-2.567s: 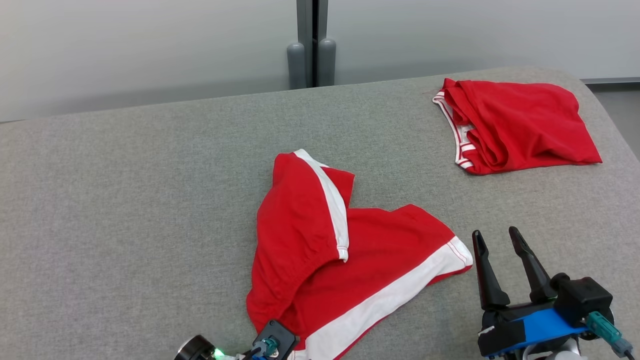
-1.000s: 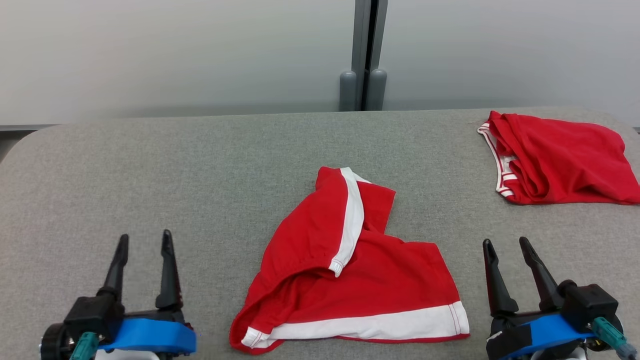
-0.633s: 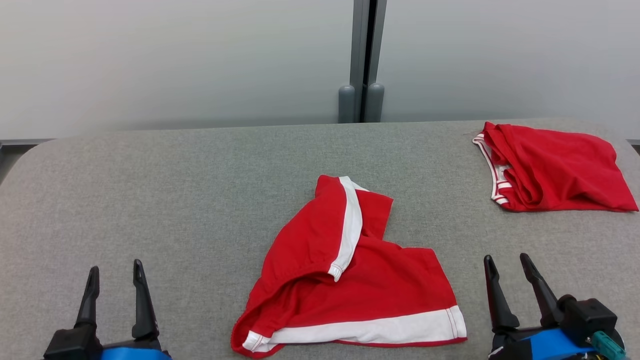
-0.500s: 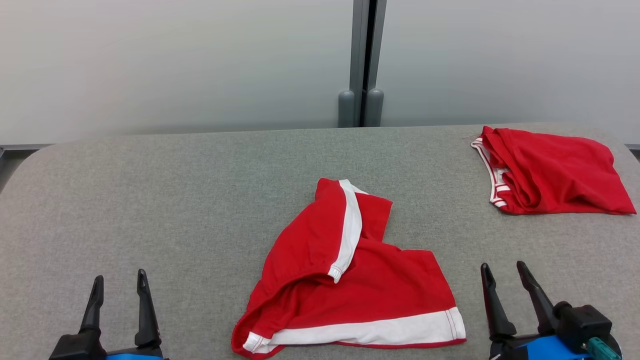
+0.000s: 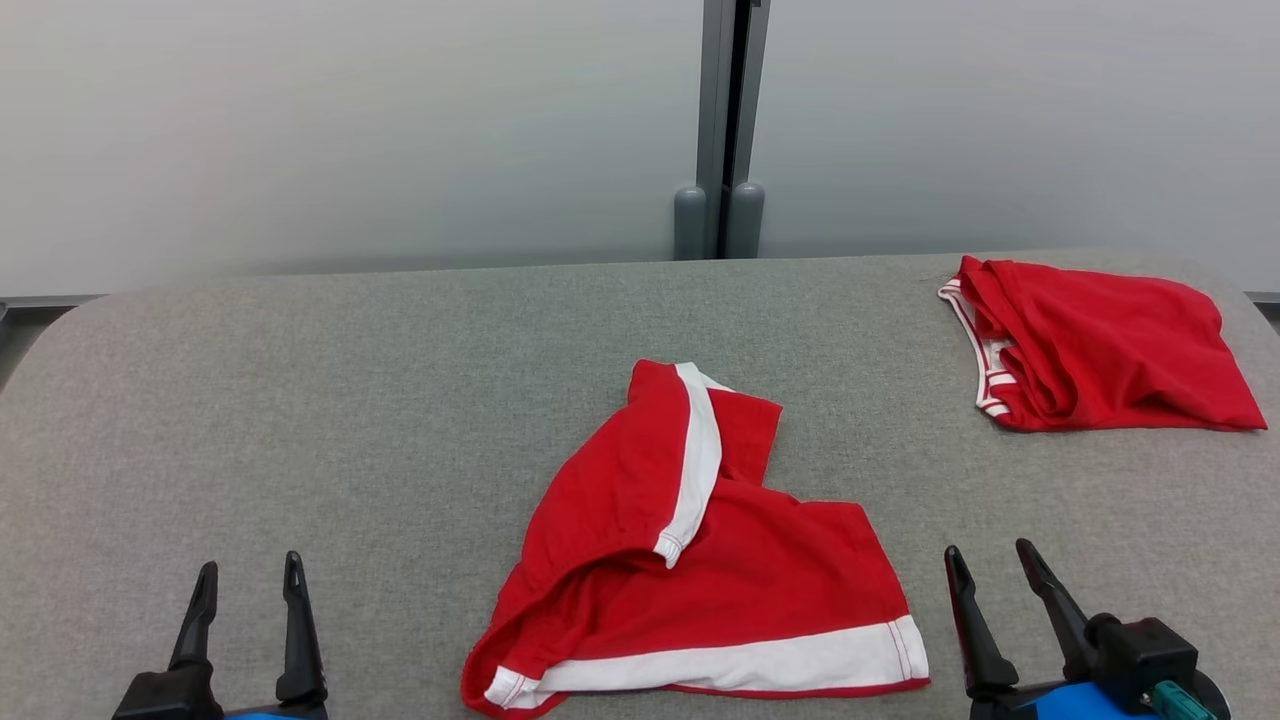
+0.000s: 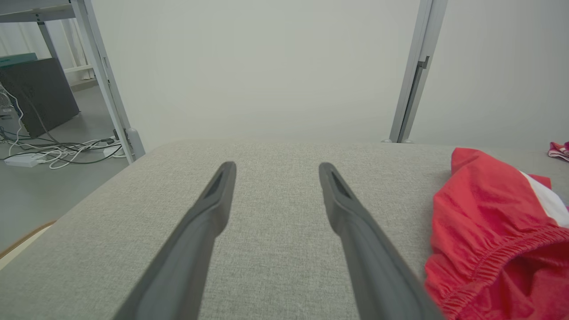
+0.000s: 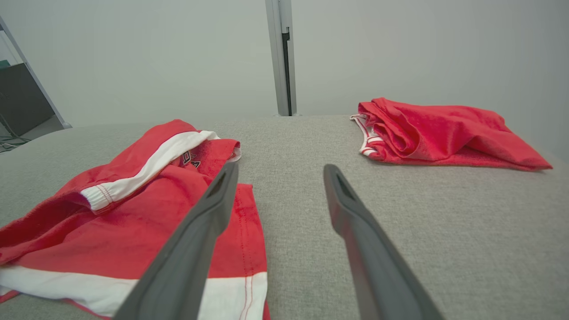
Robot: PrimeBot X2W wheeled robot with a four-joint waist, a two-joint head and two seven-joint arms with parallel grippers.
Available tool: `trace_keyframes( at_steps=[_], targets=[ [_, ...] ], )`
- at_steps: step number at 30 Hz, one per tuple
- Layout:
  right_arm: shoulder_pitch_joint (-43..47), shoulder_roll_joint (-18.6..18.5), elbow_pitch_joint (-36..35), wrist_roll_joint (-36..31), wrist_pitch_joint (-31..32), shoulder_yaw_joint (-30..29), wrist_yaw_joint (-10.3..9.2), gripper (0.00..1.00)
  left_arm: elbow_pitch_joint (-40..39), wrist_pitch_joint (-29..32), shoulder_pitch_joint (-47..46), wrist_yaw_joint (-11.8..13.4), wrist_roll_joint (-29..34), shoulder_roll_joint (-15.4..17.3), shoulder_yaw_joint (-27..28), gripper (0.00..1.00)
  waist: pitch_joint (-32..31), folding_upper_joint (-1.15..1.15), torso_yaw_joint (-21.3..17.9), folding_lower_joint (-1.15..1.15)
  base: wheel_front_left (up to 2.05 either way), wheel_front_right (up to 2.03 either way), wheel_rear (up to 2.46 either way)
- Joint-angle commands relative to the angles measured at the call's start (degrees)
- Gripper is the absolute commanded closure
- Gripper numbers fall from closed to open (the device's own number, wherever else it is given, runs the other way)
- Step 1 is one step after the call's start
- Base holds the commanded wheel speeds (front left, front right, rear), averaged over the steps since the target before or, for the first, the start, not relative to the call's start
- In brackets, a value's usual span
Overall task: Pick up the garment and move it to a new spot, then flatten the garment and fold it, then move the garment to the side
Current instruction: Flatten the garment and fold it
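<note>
I see the shorts (image 5: 690,560) crumpled in the middle of the table (image 5: 300,400), hem band (image 5: 720,665) running sideways, nearer my right gripper (image 5: 986,548) than my left gripper (image 5: 250,562), both spread open and empty

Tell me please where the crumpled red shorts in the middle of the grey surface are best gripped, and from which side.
Probably the near right corner of the white hem band on the red shorts: it lies flat at the edge, close to the open right gripper, which can come from the right. The left part is folded over, harder to pinch cleanly.
</note>
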Motion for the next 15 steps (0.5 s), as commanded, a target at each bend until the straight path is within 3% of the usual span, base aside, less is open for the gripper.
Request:
trace_keyframes(
  at_steps=[1, 15],
  targets=[
    [0.5, -0.1, -0.1, -0.4, 0.1, 0.0, 0.01, 0.0, 0.1, -0.2, -0.9, -0.3, 0.2, 0.0, 0.6, 0.0, 0.0, 0.0, 0.0, 0.0, 0.0, 0.0, 0.0],
    [0.5, -0.1, -0.3, -0.4, 0.6, 0.1, 0.01, 0.0, 0.4, -0.2, -1.1, -1.3, 1.4, -0.8, 2.1, 0.0, 0.2, 0.0, -0.1, 0.0, 0.0, 0.0, 0.0]
  ],
)
